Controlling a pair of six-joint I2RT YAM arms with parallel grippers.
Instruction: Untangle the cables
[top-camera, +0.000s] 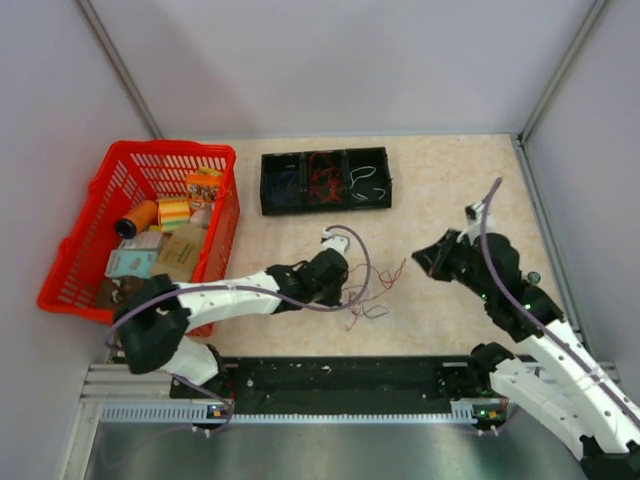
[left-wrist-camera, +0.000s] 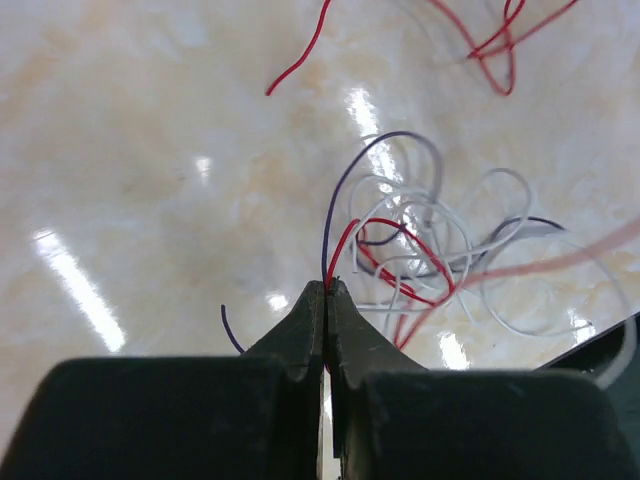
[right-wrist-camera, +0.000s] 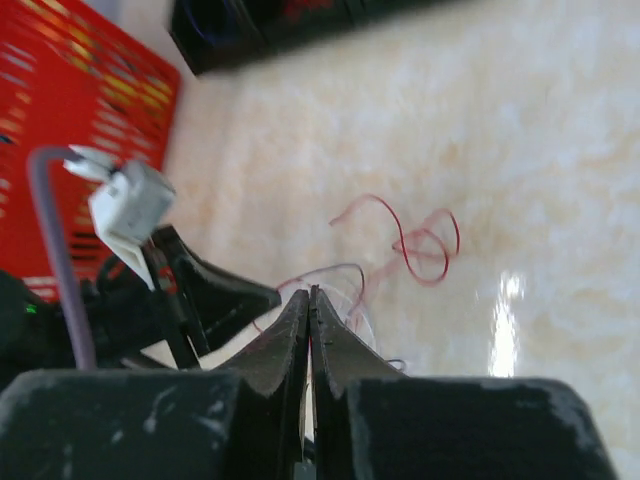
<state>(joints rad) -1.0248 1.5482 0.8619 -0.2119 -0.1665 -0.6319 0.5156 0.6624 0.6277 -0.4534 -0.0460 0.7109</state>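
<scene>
At the far left we see 1 red plastic basket (top-camera: 75, 232) with lattice walls, holding an orange spool (top-camera: 137, 217), a yellow roll and a few cardboard boxes; the left arm reaches across its near right corner. Right of the basket, at the back of the glossy beige marbled table (top-camera: 450, 190), lies 1 black tray (top-camera: 325, 208) with 3 compartments side by side: dark blue wires in the left one, red in the middle, white in the right.

Nearer us, at the middle of the table, the left gripper (left-wrist-camera: 327, 290) sits low over the cables (left-wrist-camera: 430, 240); its 2 dark tapered fingers are pressed together at the tips, pinching 1 red and 1 dark blue strand at the left edge of the tangle. The tangle is a loose heap of hair-thin loops, mostly white, crossed by red and dark blue; it lies flat on the table just right of that gripper, between the 2 arms. A few loose red curls (right-wrist-camera: 420, 240) lie beyond it, joined to the heap by red strands.

Further right, the right gripper (right-wrist-camera: 310, 295) hangs near the tangle but apart from it; its fingers are closed tight, and we can make out no strand between them.
</scene>
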